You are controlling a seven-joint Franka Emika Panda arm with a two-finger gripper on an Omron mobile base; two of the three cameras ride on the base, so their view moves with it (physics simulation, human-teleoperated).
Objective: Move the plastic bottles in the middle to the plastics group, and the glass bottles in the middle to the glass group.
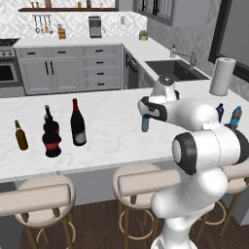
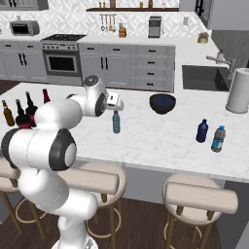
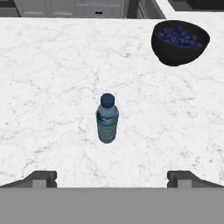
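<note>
Nearest the hand camera, two dark fingertips (image 3: 43, 178) set wide apart at the bottom edge, claw (image 3: 112, 178) fully open and holding nothing. Just beyond, standing upright alone on the white marble counter (image 3: 52, 87): a small pale-blue plastic bottle (image 3: 107, 118) with a dark cap and a ribbed body; label band too blurred to read. Same bottle in the middle of the island in the right base view (image 2: 116, 121), just below the hand, apart from it. Farther back to the right, a dark bowl (image 3: 179, 41) filled with blue berries, well apart from the bottle. Toward the right end of the island, a dark-blue bottle (image 2: 202, 131) and a clear bluish one with a teal label (image 2: 219, 139), side by side, no writing legible. Behind them a paper towel roll (image 2: 239, 90) near the sink (image 2: 202, 78). At the left end, a tall dark wine bottle with a red top (image 1: 78, 123), two squat dark bottles with red bands (image 1: 51, 134) one behind the other, and a small amber bottle (image 1: 20, 135) farthest left; labels unreadable. Round stools (image 1: 46, 199) tucked under the near edge. Grey cabinets (image 1: 68, 68), an oven (image 2: 61, 62), a coffee machine (image 1: 95, 26) and hanging utensils (image 1: 41, 23) along the back wall.
</note>
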